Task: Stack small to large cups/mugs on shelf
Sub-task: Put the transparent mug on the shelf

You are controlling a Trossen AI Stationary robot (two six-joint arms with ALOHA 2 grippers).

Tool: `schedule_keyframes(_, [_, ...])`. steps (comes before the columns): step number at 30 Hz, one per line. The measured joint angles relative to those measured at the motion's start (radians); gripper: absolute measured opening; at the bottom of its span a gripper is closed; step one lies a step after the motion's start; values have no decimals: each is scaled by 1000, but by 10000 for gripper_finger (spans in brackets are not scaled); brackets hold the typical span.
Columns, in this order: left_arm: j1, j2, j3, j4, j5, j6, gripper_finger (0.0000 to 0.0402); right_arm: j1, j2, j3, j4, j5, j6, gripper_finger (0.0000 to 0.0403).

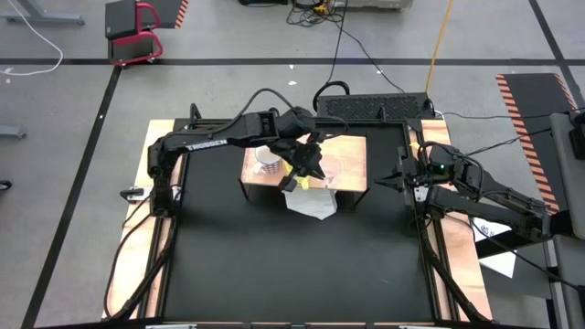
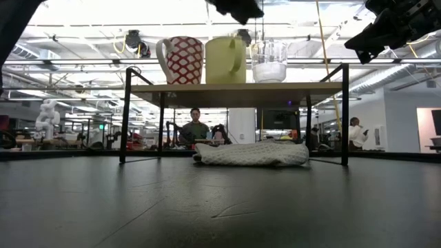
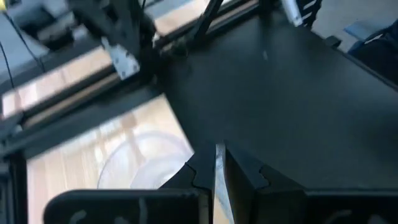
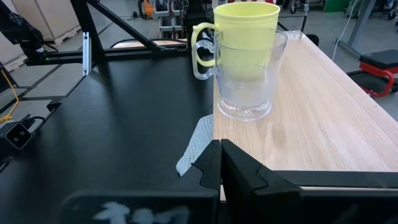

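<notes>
Cups stand in one row on the shelf (image 2: 238, 86), which sits toward the far middle of the black table (image 1: 274, 265). Going from the left in the low view, the white mug (image 2: 180, 60) with its red pattern comes first, then the yellow mug (image 2: 226, 60) just beside it, then the clear glass cup (image 2: 269, 62) close against the yellow one. All three are upright on the wooden top. A white cloth (image 2: 251, 153) lies on the table under the shelf.

The left gripper (image 3: 219, 174) hangs above the shelf, over the yellow mug and the glass. It is clear of both rims in the low view. Its fingers are parted by a thin crack and nothing shows between them, so I take it as released and empty.

As I read it, the row already runs from large to small. The step in hand is then getting the left arm away without upsetting that row. Since the yellow mug and the glass stand so close, the safest path is straight up first. The fingers are best kept narrow, and any sideways swing is best saved until they are well above the rims. The glass looks light, so a small brush could tip it or push it toward the shelf edge.

At the far right, the right gripper (image 1: 384, 185) waits by the table's right edge. It is clenched on nothing and points toward the glass.
</notes>
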Motion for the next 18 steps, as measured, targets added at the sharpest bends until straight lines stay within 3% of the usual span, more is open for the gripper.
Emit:
schedule_keyframes(5, [-37,-76,0,-25,0,2,30,7,6,0,0,-1,-20,0])
schedule_keyframes(10, [-66,-147,0,-151,-5,41,4,30,40,0,-1,-1,-31,0])
schedule_keyframes(18, [-117,-214,-33,-291,-17,11,3,67,82,0,5,1,-47,0])
